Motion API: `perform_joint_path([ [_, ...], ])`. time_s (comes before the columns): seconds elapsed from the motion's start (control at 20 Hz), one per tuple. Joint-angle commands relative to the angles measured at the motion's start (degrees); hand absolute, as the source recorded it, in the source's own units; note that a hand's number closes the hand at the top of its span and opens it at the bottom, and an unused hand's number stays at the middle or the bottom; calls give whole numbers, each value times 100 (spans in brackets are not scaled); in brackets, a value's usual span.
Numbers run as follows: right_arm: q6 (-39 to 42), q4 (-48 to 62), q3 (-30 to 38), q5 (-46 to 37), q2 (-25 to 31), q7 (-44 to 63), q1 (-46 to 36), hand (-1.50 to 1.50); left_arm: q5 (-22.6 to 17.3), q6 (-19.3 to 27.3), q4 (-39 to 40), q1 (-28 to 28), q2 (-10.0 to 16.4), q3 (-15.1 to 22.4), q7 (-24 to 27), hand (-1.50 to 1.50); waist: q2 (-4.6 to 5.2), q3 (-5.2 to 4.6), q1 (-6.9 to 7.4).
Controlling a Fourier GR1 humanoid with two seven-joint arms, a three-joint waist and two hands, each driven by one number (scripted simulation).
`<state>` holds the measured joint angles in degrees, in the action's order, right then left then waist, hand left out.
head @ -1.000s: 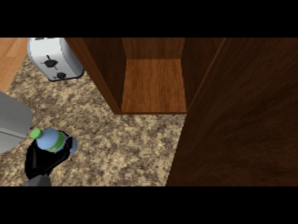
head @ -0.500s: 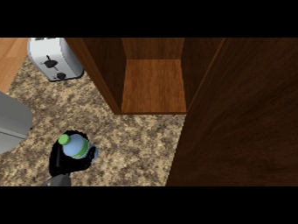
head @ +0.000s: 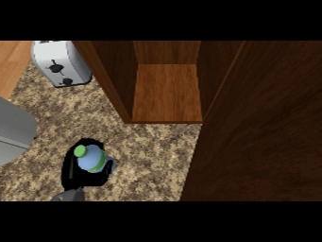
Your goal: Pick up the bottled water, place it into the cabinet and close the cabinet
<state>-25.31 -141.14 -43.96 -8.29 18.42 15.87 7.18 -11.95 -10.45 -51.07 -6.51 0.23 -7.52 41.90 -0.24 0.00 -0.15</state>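
The bottled water (head: 92, 161), pale blue with a green cap, is seen from above over the speckled counter at the lower left. My left hand (head: 72, 174) is shut on it, black fingers curled round its body, with the forearm coming up from the lower edge. The wooden cabinet (head: 167, 94) stands open up and to the right of the bottle, its shelf bare. The cabinet's dark door (head: 275, 132) is swung out and fills the right side. My right hand does not show.
A white toaster (head: 61, 64) sits at the back left beside the cabinet's wall. A large grey object (head: 3, 127) covers the left edge. Speckled counter (head: 153, 156) lies between the bottle and the cabinet's front.
My left hand has carried the bottle to the right, closer to the cabinet's opening. The cabinet and toaster have not moved.
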Motion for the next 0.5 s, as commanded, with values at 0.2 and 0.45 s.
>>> perform_joint_path([
  [0.2, -38, -664, -38, -567, 24, 555, -115, -150, -875, 620, -1689, 456, -22, 1148, -1271, 150, -10, -1, -1],
  [0.45, -50, -754, -60, -661, 101, 739, -57, -150, -814, 792, -2411, 809, -22, 1419, -1362, 150, 1, -3, -7],
])
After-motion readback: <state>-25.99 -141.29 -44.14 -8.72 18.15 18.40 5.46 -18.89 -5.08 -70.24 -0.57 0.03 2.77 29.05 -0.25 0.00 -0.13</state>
